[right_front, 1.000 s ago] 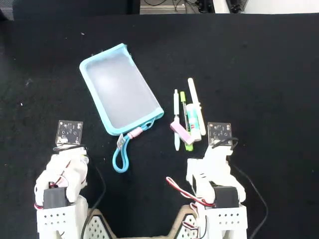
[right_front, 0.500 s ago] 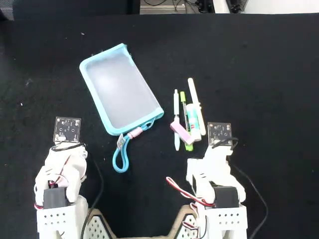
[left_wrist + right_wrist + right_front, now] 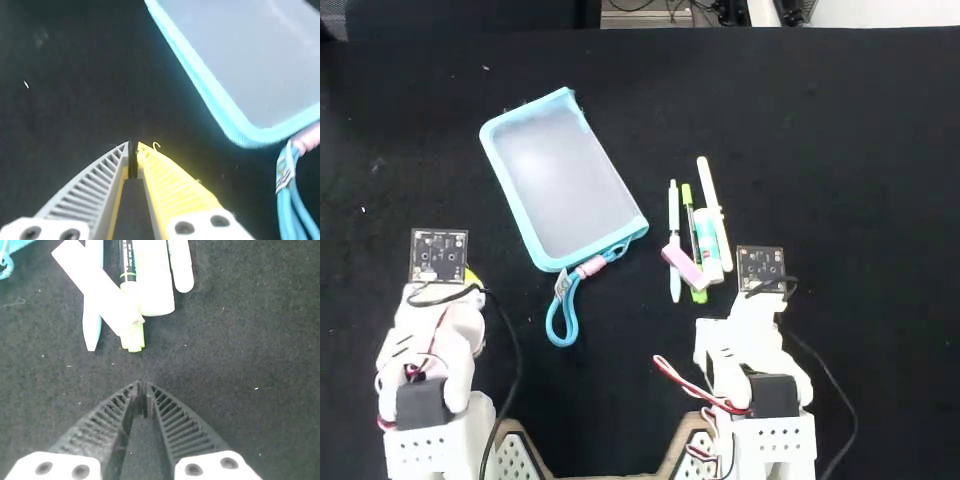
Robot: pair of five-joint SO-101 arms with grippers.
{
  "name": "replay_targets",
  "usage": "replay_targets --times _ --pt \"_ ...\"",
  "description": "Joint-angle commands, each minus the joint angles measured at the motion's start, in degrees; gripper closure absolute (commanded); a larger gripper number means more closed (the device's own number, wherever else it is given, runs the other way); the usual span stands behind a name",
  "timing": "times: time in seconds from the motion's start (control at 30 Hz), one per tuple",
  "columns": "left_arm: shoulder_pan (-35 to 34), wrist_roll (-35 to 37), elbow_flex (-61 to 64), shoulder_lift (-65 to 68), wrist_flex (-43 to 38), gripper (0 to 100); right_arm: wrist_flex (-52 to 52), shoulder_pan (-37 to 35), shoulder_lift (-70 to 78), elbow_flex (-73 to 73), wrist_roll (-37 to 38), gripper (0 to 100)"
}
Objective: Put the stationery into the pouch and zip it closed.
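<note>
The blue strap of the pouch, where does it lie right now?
In the high view, the blue strap lies on the black table at the near corner of the pouch, left of the stationery pile.

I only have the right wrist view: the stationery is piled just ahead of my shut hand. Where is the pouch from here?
Observer: The pouch lies flat on the table, to the left of the stationery pile, set diagonally and apart from it.
Operator: Which part of it is nearest the pile?
Observer: A corner of its strap end. The blue wrist strap comes off that short end and lies looped on the table.
Operator: And the left hand?
Observer: The left hand is shut on nothing, over bare table and short of the pouch's long edge.
</note>
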Motion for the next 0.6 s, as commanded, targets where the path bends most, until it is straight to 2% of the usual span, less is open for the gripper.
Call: replay_targets --times 0.0,0.07,0.2,0.4,0.57 --pt "0.6 0.1 -8.2 -0.3 -0.4 95 0.4 -0.6 -5.5 -0.4 -0.4 98.6" --pt "0.8 0.9 -10.6 -0.3 0.6 89 0.4 -0.6 -5.5 -0.4 -0.4 98.6" --pt "0.7 10.8 -16.0 -0.3 2.0 77 0.4 -0.6 -5.5 -0.4 -0.4 98.6" --pt "0.7 11.5 -21.4 2.5 -3.6 77 0.4 -0.6 -5.5 -0.4 -0.4 98.6" --pt "1.1 11.7 -22.2 13.7 -9.4 77 0.4 -0.6 -5.5 -0.4 -0.4 98.6"
